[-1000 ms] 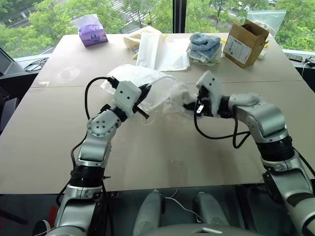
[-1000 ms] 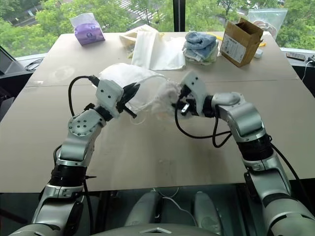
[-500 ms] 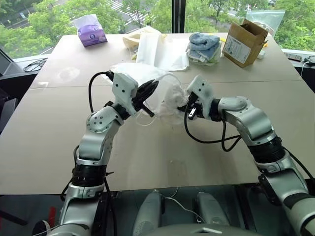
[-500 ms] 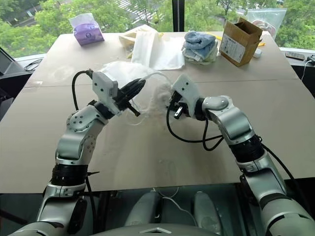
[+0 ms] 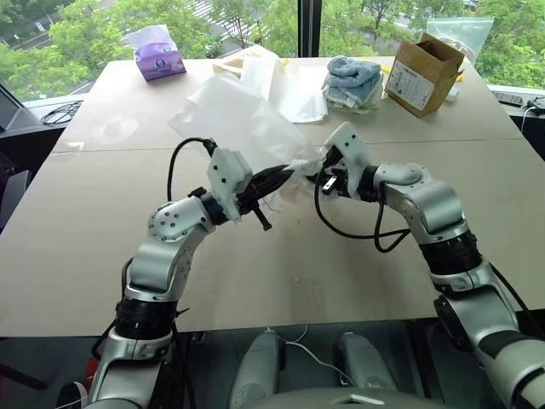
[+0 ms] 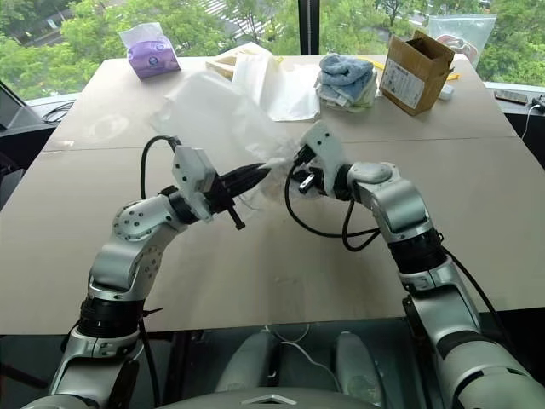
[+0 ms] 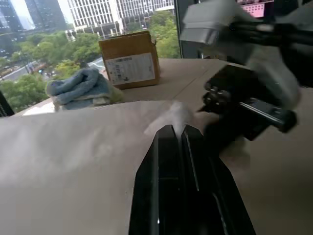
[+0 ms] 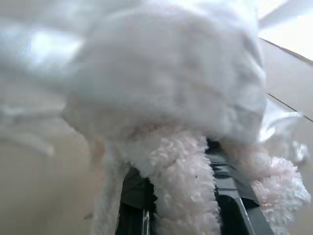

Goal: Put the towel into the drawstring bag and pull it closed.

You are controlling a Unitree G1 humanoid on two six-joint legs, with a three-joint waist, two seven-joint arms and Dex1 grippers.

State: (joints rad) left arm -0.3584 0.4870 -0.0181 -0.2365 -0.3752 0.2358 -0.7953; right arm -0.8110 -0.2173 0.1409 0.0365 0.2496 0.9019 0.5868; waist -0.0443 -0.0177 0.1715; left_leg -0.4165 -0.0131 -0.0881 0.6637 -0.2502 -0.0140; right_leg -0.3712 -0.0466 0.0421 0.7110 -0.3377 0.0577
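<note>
We see the left gripper (image 5: 285,175) clenched on the edge of the drawstring bag (image 5: 230,115), its two black fingers (image 7: 171,147) pressed together on the thin white cloth. The bag is lifted off the counter (image 5: 102,221) and spreads up and away from the gripper toward the far side, limp and half translucent.

The right gripper (image 5: 326,173) is grasping the towel (image 8: 181,98). In the right wrist view the fluffy off-white pile bulges over and between its fingers, with thin bag cloth lying over the lump. From the head views the two grippers sit just beside each other at the bag's near edge, above the middle of the counter. We cannot tell how far the towel sits inside the bag.

At the far end of the counter lie a purple tissue pack (image 5: 157,55), a stack of blue and pale towels (image 5: 353,81), a cardboard box (image 5: 423,74) and flat white bags (image 5: 277,81).
</note>
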